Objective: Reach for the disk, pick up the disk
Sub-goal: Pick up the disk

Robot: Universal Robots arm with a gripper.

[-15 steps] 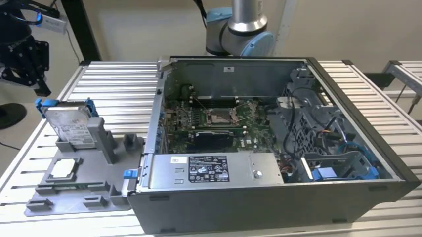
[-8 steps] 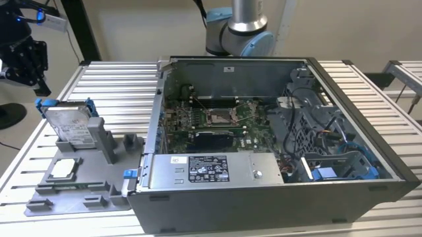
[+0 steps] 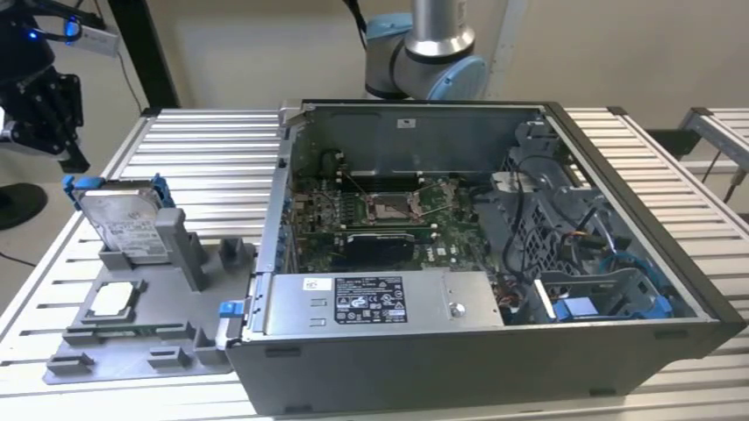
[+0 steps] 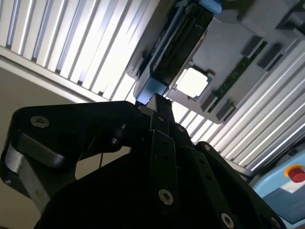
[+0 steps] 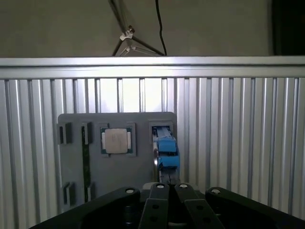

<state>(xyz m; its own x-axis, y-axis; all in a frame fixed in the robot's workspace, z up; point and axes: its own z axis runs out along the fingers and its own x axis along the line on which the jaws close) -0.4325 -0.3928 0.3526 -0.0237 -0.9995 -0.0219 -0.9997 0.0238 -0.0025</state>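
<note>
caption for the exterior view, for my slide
Pincer hangs clear of the blue-framed disk, which stands in a grey holder beside an open computer case.

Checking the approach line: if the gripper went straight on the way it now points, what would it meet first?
Probably the disk, standing on edge in the grey holder: in the first wrist view its blue bracket lies directly ahead of the gripper. The gap between them is hard to judge.
</note>
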